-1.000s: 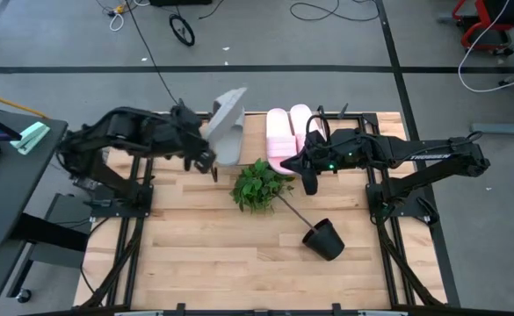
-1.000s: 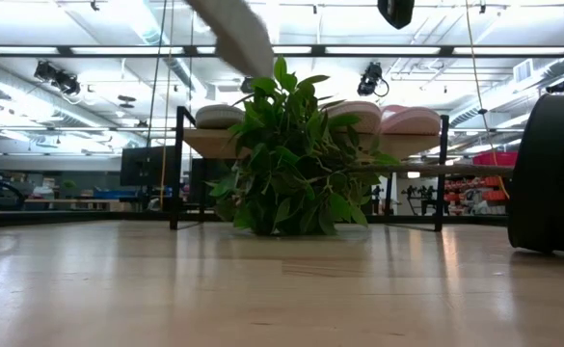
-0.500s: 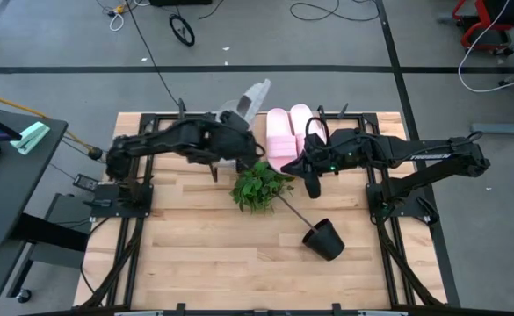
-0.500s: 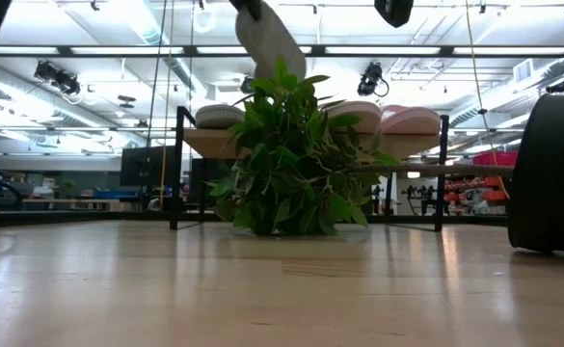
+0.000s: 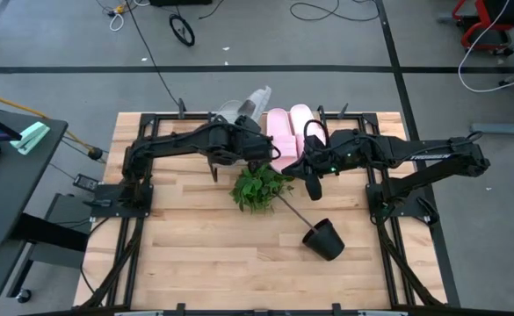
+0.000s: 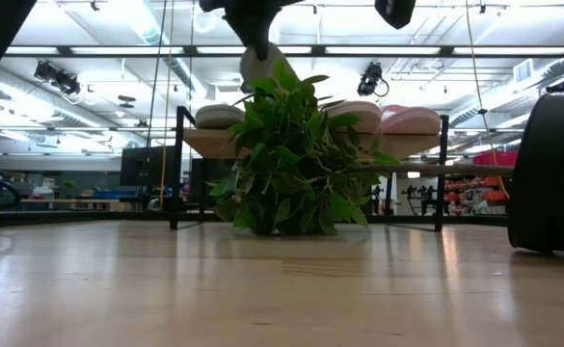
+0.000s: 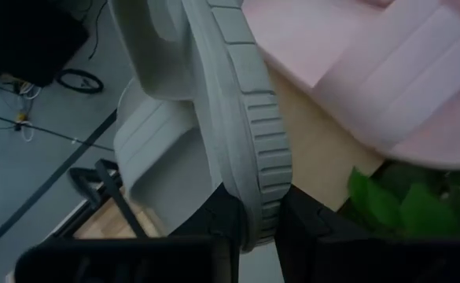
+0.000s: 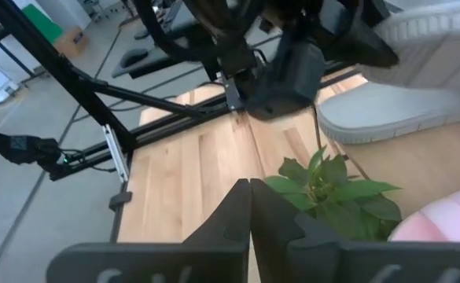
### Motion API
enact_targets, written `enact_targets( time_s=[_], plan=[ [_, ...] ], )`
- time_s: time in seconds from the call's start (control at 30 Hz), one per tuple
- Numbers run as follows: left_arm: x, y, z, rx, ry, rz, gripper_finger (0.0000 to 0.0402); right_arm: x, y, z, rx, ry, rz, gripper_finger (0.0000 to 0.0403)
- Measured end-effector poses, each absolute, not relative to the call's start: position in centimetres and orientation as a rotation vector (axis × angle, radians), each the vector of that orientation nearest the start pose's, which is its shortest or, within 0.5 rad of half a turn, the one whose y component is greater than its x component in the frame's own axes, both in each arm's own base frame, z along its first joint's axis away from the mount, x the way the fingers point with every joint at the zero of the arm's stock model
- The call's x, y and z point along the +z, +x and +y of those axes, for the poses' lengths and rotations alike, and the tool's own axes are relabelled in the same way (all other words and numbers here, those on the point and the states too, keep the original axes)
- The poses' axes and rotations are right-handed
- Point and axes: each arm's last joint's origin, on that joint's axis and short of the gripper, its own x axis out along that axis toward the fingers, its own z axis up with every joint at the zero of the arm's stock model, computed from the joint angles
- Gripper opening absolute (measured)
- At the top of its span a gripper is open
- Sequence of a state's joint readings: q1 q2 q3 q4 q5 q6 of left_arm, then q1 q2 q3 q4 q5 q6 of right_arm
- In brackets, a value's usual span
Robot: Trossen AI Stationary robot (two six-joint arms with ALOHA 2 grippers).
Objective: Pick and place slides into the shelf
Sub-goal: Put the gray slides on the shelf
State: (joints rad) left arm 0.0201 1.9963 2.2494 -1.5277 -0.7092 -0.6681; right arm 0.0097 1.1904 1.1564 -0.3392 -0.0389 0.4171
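Observation:
My left gripper (image 5: 249, 127) is shut on a light grey slide (image 5: 257, 96), held over the shelf (image 6: 204, 141) at the table's far edge. A second grey slide (image 5: 225, 111) lies on the shelf plank just left of it and partly beneath it. Two pale pink slides (image 5: 287, 130) lie on the plank to its right. My right gripper (image 5: 312, 183) hangs shut above the table, right of the plant, holding nothing. My left gripper pinches the grey slide's ribbed sole edge (image 7: 255, 211) between its two fingers (image 7: 214, 228), at one end of the slide. The fingers slant down toward the far edge. The slide stands on its edge, reaching away from the fingers, lifted clear above the shelf.
A green leafy plant (image 5: 257, 186) lies on the table just in front of the shelf, its stem running to a tipped black pot (image 5: 324, 239). In the low view the plant (image 6: 291, 164) hides the shelf's middle. The near half of the tabletop (image 5: 195, 254) is bare wood except for the pot at its right.
My left gripper has moved toward the table's right and far edges and has sunk, carrying the grey slide from beside the shelf's left part to over it, next to the pink slides. The slide has swung round, its free end now pointing toward the far edge.

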Motion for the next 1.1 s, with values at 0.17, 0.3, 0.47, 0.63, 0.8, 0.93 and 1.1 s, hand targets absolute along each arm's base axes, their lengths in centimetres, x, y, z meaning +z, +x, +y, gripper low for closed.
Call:
enact_targets(
  time_s=[0.17, 0.3, 0.47, 0.63, 0.8, 0.93, 1.1],
  plan=[
    [37.8, 37.4, 2.0, 0.989, -0.089, 0.956, 0.0053, 36.1, 25.7, 0.3, -0.059, 0.395, 0.418, 0.0012],
    [37.7, 37.6, 1.9, 0.99, -0.098, 0.943, 0.0053, 35.9, 25.6, 0.3, -0.073, 0.389, 0.439, 0.0012],
    [36.8, 38.5, 1.9, 1.004, -0.113, 0.942, 0.0053, 35.9, 25.6, 0.3, -0.074, 0.389, 0.444, 0.0012],
    [35.4, 39.5, 2.0, 1.018, -0.118, 0.954, 0.0053, 35.9, 25.6, 0.3, -0.076, 0.396, 0.443, 0.0011],
    [34.1, 40.0, 2.0, 1.042, -0.105, 0.998, 0.0053, 35.8, 25.5, 0.3, -0.08, 0.409, 0.454, 0.0009],
    [33.8, 40.1, 2.0, 1.058, -0.096, 1.01, 0.0053, 35.8, 25.4, 0.3, -0.081, 0.409, 0.458, 0.0009],
    [33.7, 40.1, 2.0, 1.051, -0.084, 1.02, 0.0053, 35.9, 25.2, 0.3, -0.081, 0.408, 0.46, 0.0009]
  ],
)
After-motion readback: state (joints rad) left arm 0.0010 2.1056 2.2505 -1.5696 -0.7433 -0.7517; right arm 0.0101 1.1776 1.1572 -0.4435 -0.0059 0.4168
